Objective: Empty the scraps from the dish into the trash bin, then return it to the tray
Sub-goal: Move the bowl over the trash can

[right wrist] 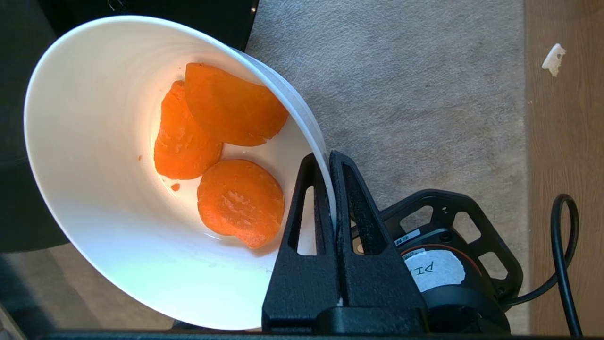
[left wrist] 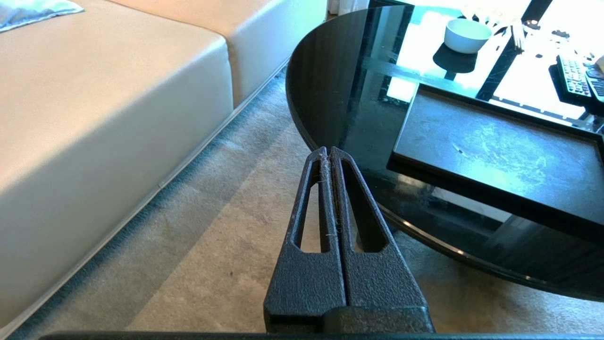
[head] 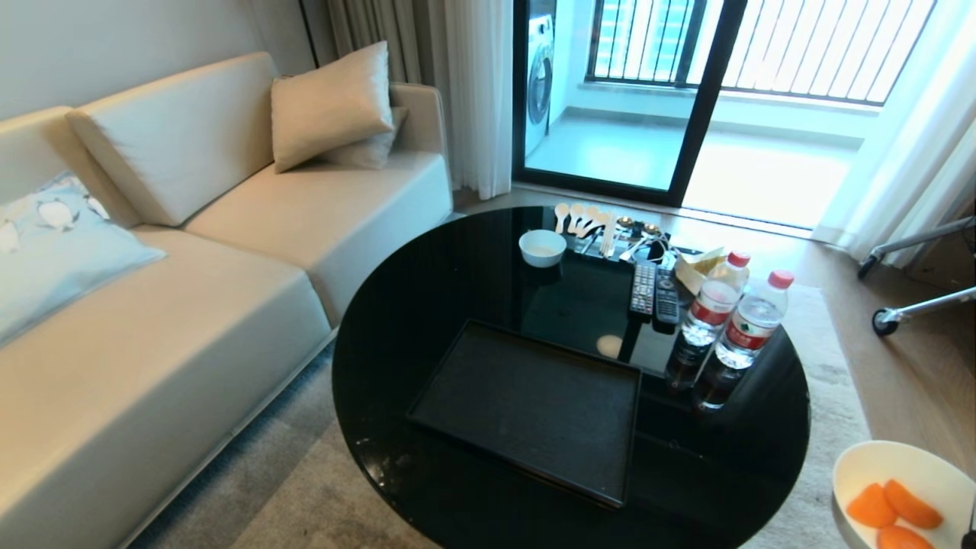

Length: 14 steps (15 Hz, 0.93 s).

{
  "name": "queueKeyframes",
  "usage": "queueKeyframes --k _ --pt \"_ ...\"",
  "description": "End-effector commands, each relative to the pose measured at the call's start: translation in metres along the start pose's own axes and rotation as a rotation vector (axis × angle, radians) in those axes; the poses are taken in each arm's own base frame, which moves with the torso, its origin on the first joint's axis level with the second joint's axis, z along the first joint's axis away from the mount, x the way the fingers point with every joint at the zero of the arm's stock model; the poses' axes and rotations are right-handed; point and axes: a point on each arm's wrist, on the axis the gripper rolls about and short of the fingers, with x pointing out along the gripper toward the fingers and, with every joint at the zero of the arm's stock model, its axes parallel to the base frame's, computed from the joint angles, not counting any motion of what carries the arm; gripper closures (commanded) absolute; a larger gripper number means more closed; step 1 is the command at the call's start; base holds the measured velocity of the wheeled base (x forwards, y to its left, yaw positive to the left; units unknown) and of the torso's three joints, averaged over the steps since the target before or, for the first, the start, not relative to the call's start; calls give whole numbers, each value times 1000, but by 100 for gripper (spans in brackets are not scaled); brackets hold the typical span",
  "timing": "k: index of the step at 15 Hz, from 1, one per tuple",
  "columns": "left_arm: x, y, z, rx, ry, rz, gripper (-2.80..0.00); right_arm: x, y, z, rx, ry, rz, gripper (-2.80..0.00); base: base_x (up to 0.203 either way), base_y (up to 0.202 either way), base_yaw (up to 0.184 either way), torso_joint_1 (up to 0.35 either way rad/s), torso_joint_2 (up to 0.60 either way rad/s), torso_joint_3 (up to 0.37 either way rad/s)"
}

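Note:
The dish (head: pixel 877 473) is a white bowl hanging off the table's right side above the carpet, with three scraps of orange peel in it. In the right wrist view my right gripper (right wrist: pixel 328 156) is shut on the rim of the dish (right wrist: pixel 94 179), one finger inside and one outside, and the scraps (right wrist: pixel 222 151) lie against the bowl's bottom. The black tray (head: pixel 534 404) lies bare on the round table, near its front edge. My left gripper (left wrist: pixel 327 150) hangs shut and holding nothing over the carpet by the table's left edge. The trash bin is out of view.
A smaller white bowl (head: pixel 542 247), spoons (head: pixel 579 219), two remotes (head: pixel 654 293) and two water bottles (head: pixel 736 324) stand on the glossy black table (head: pixel 396 358). A beige sofa (head: pixel 191 290) runs along the left. A wheeled robot base part (right wrist: pixel 453 264) stands on the floor at the far right.

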Motion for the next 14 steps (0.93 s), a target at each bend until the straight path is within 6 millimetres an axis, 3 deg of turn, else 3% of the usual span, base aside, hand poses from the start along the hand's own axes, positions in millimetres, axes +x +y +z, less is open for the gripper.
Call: queueKeyframes --k 1,14 --pt "0 0 0 -1 -1 0 0 1 0 0 0 8 -5 0 0 0 0 0 0 0" --pt "0 0 0 -1 -1 0 0 2 0 -1 -4 17 4 0 0 0 0 0 0 0"
